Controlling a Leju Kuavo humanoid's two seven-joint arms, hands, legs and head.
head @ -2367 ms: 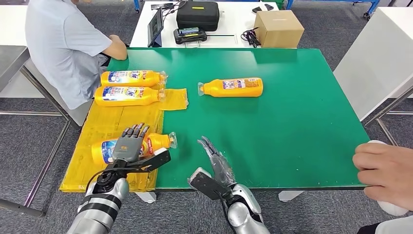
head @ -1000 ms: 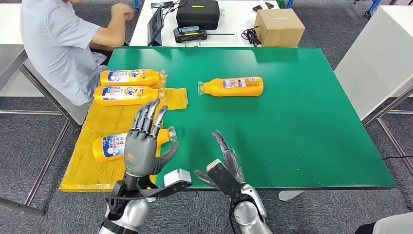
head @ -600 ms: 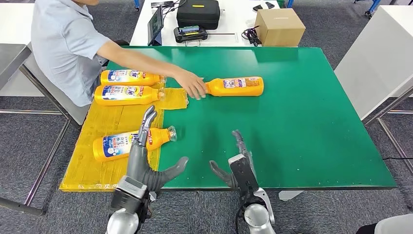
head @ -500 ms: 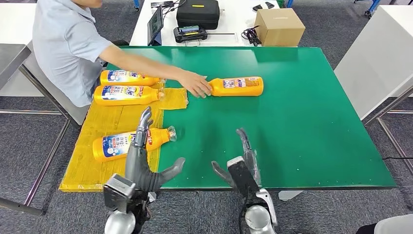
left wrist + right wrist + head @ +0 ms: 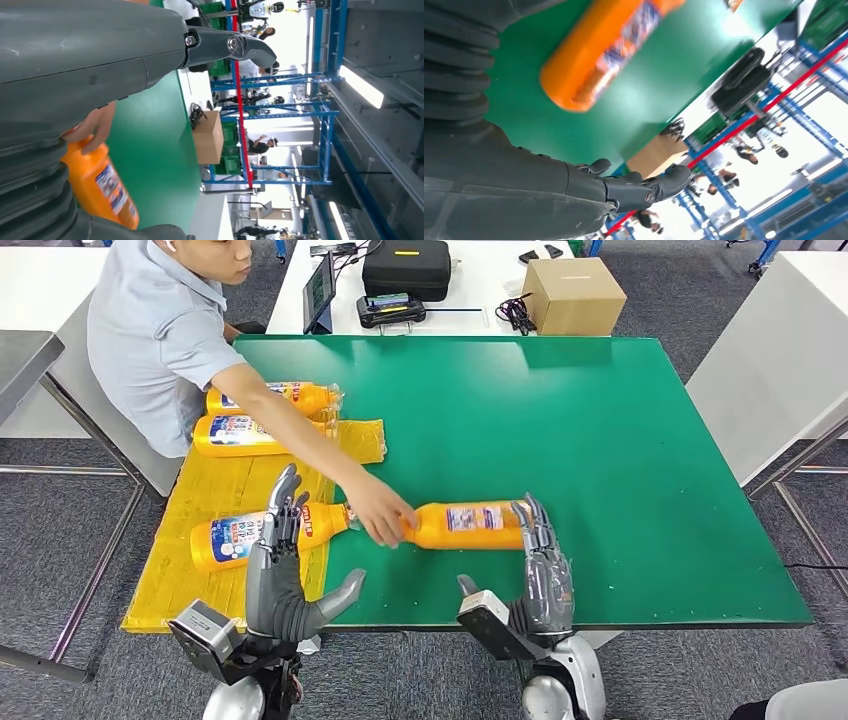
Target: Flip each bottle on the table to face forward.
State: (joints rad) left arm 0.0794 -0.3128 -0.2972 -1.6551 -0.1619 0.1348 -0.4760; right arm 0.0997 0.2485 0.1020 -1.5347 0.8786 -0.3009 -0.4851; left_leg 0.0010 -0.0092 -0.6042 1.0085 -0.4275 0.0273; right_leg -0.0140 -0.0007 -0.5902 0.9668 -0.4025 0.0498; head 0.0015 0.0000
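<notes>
Bottle (image 5: 462, 525) of orange liquid lies on its side on the green table (image 5: 620, 460), label up, neck end under a person's hand (image 5: 380, 510) and base end just beside the robot's right hand (image 5: 545, 575). That right hand stands upright at the table's near edge, fingers straight and spread, holding nothing; whether its fingertips touch the bottle's base cannot be told. In the right wrist view the same bottle (image 5: 604, 55) shows blurred above the grey fingers (image 5: 639, 192).

The left hand (image 5: 280, 580) is raised near the front edge too, fingers apart, thumb out to the side, empty. Behind it a second bottle (image 5: 235, 540) rests on a yellow sheet (image 5: 200, 590) that hangs over the table's left side, its blue and white label up and its neck toward the person's hand. Two more bottles (image 5: 240, 435) lie side by side farther back on that sheet, partly behind the person's outstretched arm (image 5: 280, 425).

The person in a pale blue shirt (image 5: 150, 340) sits at the table's left. Beyond the far edge, a white table carries a black case (image 5: 405, 268), a cardboard box (image 5: 572, 295) and a tablet (image 5: 320, 290).
</notes>
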